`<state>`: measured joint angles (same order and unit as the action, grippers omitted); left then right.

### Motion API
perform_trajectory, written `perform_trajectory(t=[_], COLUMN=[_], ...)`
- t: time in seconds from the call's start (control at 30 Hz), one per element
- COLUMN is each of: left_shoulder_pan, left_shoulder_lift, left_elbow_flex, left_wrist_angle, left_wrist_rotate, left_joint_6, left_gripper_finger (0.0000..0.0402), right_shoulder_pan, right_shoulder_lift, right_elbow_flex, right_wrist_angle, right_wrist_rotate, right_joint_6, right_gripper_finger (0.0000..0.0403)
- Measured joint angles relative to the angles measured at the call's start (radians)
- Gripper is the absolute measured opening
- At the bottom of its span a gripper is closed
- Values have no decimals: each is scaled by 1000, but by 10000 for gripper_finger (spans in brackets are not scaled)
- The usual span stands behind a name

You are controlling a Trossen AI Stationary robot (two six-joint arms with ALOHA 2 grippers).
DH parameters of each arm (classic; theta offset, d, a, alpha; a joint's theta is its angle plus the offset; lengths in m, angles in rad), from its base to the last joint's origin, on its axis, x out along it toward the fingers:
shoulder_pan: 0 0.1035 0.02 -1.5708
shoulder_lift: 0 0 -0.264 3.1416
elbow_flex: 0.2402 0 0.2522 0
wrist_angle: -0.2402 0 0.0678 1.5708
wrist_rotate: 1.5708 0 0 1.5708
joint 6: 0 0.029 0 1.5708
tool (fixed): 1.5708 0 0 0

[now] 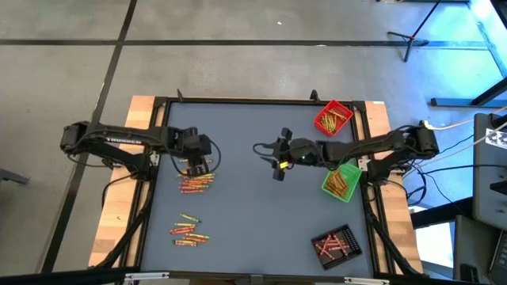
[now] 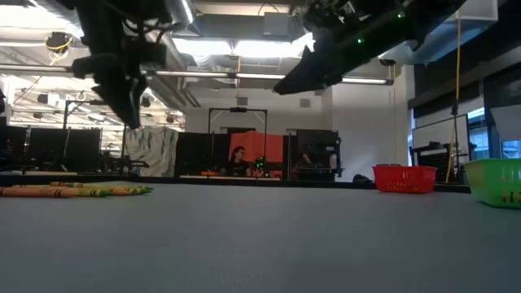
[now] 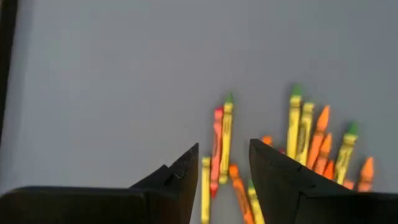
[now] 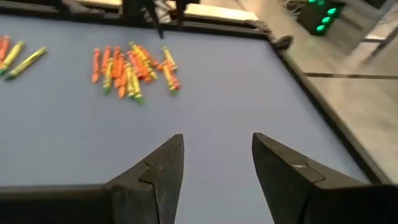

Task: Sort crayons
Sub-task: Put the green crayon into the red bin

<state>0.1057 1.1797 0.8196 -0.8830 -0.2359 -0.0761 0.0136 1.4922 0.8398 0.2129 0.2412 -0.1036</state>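
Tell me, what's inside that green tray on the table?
The green tray holds a heap of crayons, yellowish and orange from above. The right arm crosses its upper edge, hiding anything beneath it.

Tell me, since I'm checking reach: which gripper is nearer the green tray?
Right. The right gripper hangs over mid-table, apart from the green tray; the left gripper is across the table above the crayons.

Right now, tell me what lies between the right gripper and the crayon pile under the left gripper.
Nothing: in the high view, only bare table separates the open right gripper from that crayon pile.
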Motion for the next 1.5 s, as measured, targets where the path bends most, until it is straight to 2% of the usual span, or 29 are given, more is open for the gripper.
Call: perform_trajectory(t=[0.23, 0.4, 0.73, 1.03, 1.27, 1.5], left_shoulder_pan=[91, 155, 217, 273, 298, 298], left_shoulder_lift=[1, 63, 268, 379, 429, 430], left_elbow_flex=[-40, -48, -48, -48, -49, -49], left_wrist_angle=[-28, -72, -161, -136, -119, -121], left_wrist_rotate=[25, 61, 73, 74, 134, 112], left_joint_6=[3, -4, 32, 62, 115, 127], left_gripper_finger=[125, 125, 125, 125, 125, 125], right_shoulder_pan=[6, 6, 6, 6, 6, 6], right_shoulder_lift=[12, 12, 12, 12, 12, 12], right_elbow_flex=[0, 0, 0, 0, 0, 0], right_wrist_angle=[7, 4, -8, -7, -7, -7], right_wrist_rotate=[0, 0, 0, 0, 0, -6], right_joint_6=[3, 18, 20, 20, 20, 24], right_gripper_finger=[188, 188, 188, 188, 188, 188])
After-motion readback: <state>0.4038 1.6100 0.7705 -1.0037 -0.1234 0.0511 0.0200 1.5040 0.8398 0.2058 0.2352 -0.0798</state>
